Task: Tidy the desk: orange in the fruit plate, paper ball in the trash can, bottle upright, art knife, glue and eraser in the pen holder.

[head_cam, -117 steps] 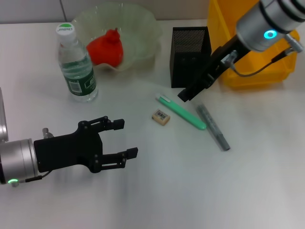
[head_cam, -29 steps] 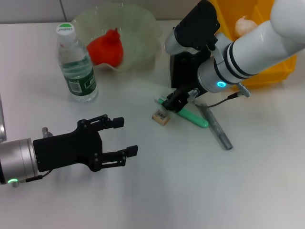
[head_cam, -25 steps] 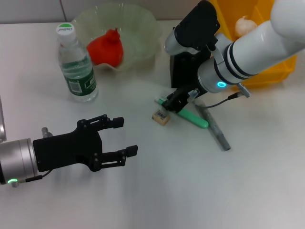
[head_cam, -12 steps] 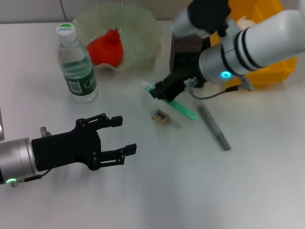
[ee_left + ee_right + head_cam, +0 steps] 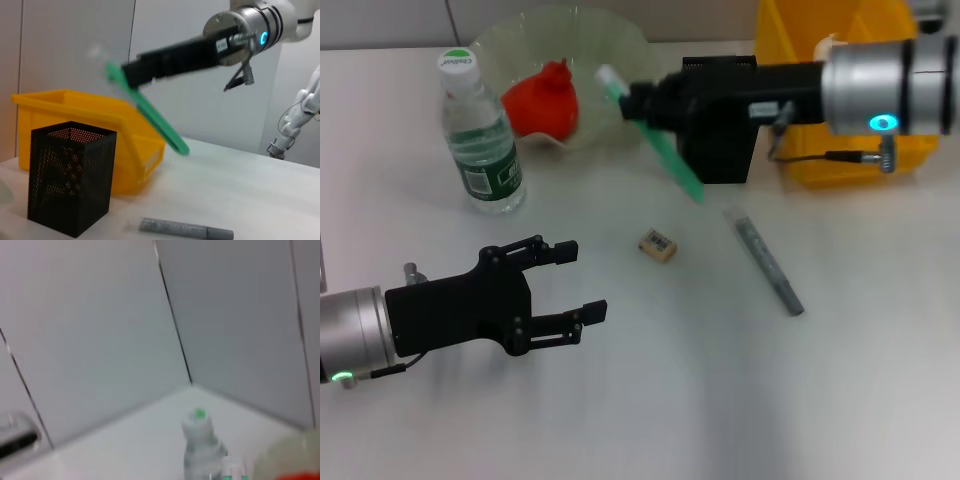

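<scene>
On the white tabletop (image 5: 740, 400) you see, at the far right, the yellow trash can (image 5: 790, 60), which is the biggest thing, and a white crumpled paper ball (image 5: 828, 45) shows inside it just behind the right arm. Next in size is the pale-green fruit plate (image 5: 620, 60) at the far middle, and the red-orange orange (image 5: 542, 100) lies inside it. Your right arm reaches across in front of the trash can, and the right pincer (image 5: 638, 100) is closed on the green art knife (image 5: 665, 150), which hangs tilted in the air, its white end near the rim of the fruit plate and its green end pointing down beside the pen holder (image 5: 725, 150). You see the same knife (image 5: 150, 115) lifted above the pen holder (image 5: 70, 185) in the left wrist view. The left pincer (image 5: 565, 290) is low at the near left, above the tabletop, with its fingers spread open and nothing between them. The bottle (image 5: 478, 135) stands upright at the far left, beside the fruit plate. The black mesh pen holder stands upright just beside the trash can. The grey glue stick (image 5: 765, 262) lies flat on the tabletop, near the pen holder. The small beige eraser (image 5: 657, 244) lies between the left pincer and the glue stick, apart from both.
</scene>
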You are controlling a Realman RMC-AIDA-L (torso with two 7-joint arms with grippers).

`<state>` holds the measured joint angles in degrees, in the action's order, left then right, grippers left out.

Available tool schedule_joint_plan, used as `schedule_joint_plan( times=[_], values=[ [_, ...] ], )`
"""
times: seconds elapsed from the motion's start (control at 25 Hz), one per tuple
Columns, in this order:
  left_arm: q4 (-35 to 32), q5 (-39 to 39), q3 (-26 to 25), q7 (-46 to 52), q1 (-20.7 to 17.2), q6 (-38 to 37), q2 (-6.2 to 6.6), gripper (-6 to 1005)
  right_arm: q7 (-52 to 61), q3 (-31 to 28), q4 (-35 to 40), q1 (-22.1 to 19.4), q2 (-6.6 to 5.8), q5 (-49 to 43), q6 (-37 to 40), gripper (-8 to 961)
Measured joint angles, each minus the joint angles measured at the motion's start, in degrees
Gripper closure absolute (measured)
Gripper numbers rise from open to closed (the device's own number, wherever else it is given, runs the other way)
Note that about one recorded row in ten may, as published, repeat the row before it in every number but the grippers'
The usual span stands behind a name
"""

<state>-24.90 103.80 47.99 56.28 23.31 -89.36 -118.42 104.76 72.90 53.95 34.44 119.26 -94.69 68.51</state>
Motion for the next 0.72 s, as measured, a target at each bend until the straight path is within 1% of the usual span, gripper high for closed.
schedule_joint_plan(
  times=[0.12, 0.36, 0.48, 0.52, 0.6, 0.72],
  values=[
    [0.0, 0.0, 0.0, 0.0, 0.0, 0.0, 0.0, 185, -9.48, -4.93, -5.25, -0.64, 0.0, 7.13, 3.35, 783],
    [0.23, 0.0, 0.0, -0.45, 0.07, -0.66, 0.02, 185, -26.37, -12.98, -16.22, -0.3, -0.16, 16.52, 8.08, 782],
    [0.26, -0.02, 0.0, -0.47, 0.07, -0.78, -0.01, 185, -33.0, -14.49, -20.04, -0.26, -0.17, 20.74, 8.32, 782],
    [0.28, -0.08, 0.0, -0.49, 0.07, -0.94, -0.02, 185, -36.83, -14.75, -22.31, -0.09, -0.17, 23.58, 8.0, 782],
    [0.28, -0.09, 0.0, -0.5, 0.07, -1.02, -0.02, 185, -38.54, -14.78, -23.19, 0.03, -0.17, 24.67, 7.71, 782],
    [0.3, -0.26, 0.0, -0.55, 0.07, -1.23, -0.09, 185, -45.83, -14.81, -26.48, 0.77, 0.06, 28.5, 6.11, 782]
  ],
)
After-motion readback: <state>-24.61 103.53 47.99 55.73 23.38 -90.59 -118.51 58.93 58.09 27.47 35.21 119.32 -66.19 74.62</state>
